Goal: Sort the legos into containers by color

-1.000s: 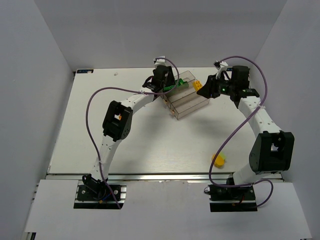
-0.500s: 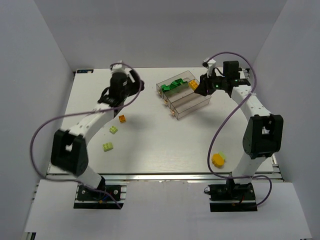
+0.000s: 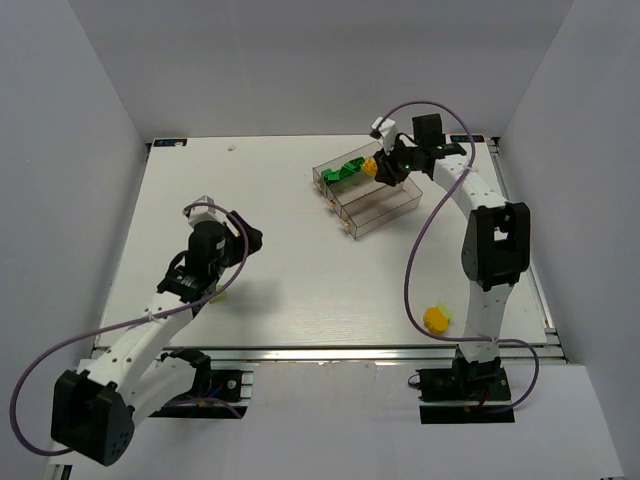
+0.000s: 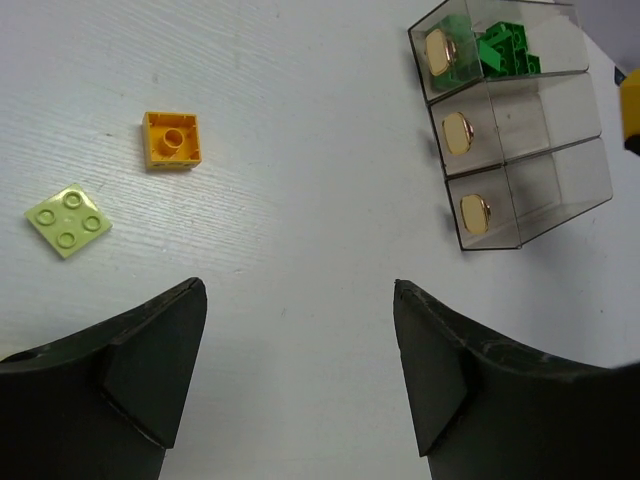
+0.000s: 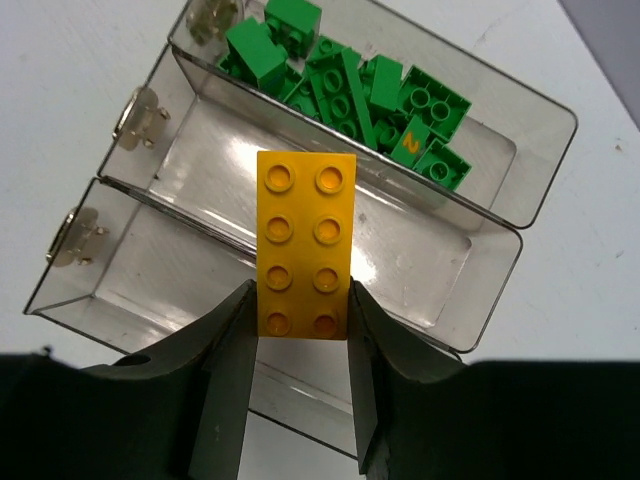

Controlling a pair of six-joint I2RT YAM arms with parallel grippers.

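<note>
My right gripper (image 5: 300, 312) is shut on a yellow eight-stud lego (image 5: 305, 243) and holds it above the middle trough of the clear containers (image 5: 500, 250). From above, that lego (image 3: 370, 166) hangs over the tray (image 3: 385, 210). The far trough holds several dark green legos (image 5: 350, 85); the other two troughs look bare. My left gripper (image 4: 300, 300) stands open over bare table, well short of an orange lego (image 4: 171, 139) and a pale yellow-green lego (image 4: 68, 219). In the top view the left gripper (image 3: 245, 240) sits at the table's left middle.
A yellow-orange lego (image 3: 436, 319) lies near the front edge beside the right arm's base. Brass knobs (image 4: 461, 132) mark the trough ends facing my left gripper. White walls close in the table on three sides.
The left arm has swung back from the tray to the left middle of the table, and its jaws have opened wide. The right gripper has carried the yellow lego leftward over the tray.
</note>
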